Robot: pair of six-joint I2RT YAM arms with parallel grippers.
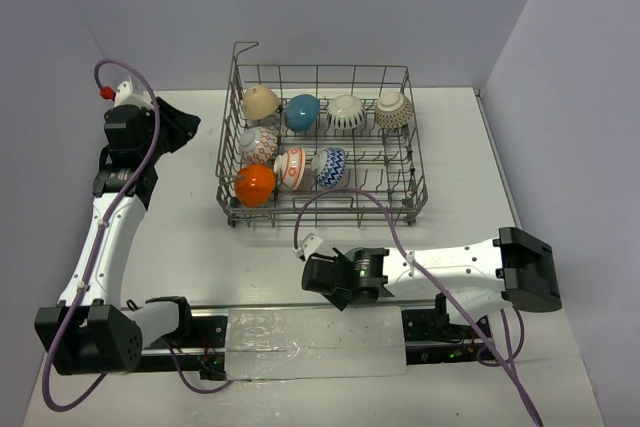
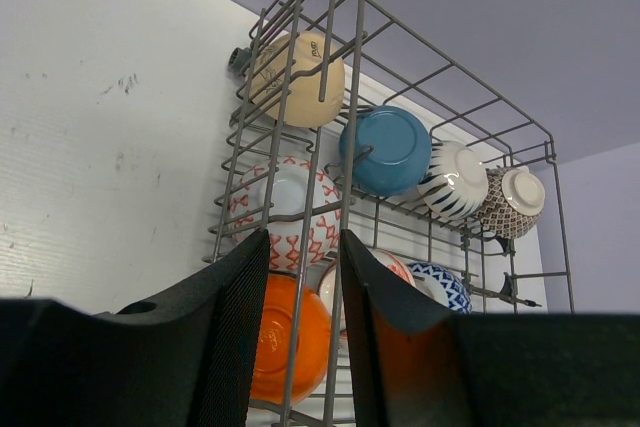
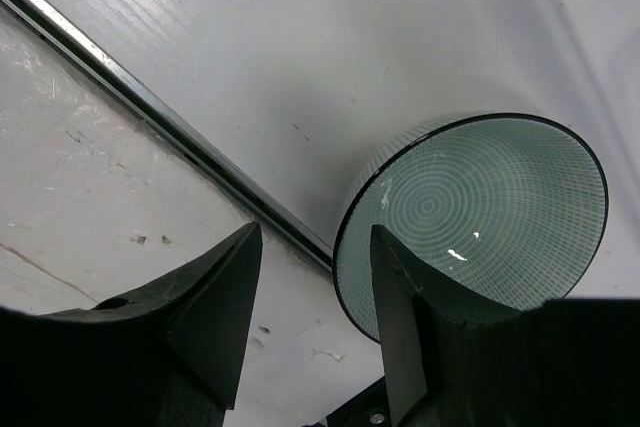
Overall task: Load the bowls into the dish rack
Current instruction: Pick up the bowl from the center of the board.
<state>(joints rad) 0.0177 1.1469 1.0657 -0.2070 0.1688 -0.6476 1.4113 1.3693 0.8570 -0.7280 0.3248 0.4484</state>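
The dish rack (image 1: 228,162) stands at the middle back of the table and holds several bowls: tan (image 1: 260,102), teal (image 1: 302,112), white striped (image 1: 346,112), brown patterned (image 1: 394,110), red patterned (image 1: 258,143), plain orange (image 1: 255,185) and blue-white (image 1: 331,165). My left gripper (image 1: 185,119) hovers left of the rack, open and empty (image 2: 305,242); the rack (image 2: 330,67) shows through its gap. A pale green bowl (image 3: 480,217) lies at the table's front with its inside facing the right wrist camera. My right gripper (image 3: 315,237) is open astride its rim, one finger (image 3: 400,297) over the inside. In the top view this gripper (image 1: 318,272) hides that bowl.
A metal rail (image 3: 160,112) runs along the table just beside the green bowl; it crosses the front of the table (image 1: 300,312), with a clear plastic sheet (image 1: 310,342) in front of it. Pale greyish-purple walls close in the left, back and right sides.
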